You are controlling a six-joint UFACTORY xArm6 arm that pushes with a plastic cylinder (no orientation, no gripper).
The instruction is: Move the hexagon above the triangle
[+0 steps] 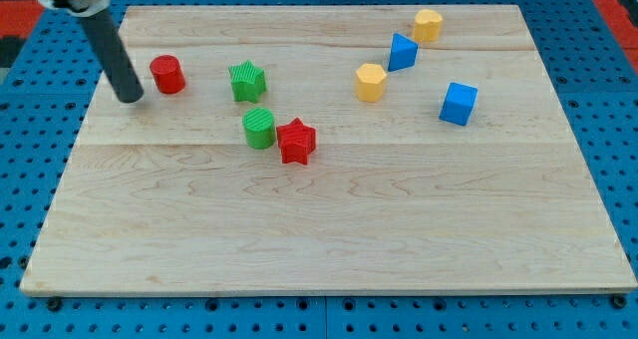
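A yellow hexagon [370, 82] lies right of centre near the view's top. A blue triangle [402, 52] lies just up and to the right of it, a small gap apart. A second yellow block [428, 25], in the shape of a heart, sits up and to the right of the triangle. My tip [131, 98] rests on the board at the far left, just left of and a little below a red cylinder [167, 75], far from the hexagon and the triangle.
A green star [247, 81] lies right of the red cylinder. A green cylinder [259, 128] and a red star [295, 141] sit close together below it. A blue cube [459, 103] lies at the right. The wooden board [329, 239] lies on a blue pegboard.
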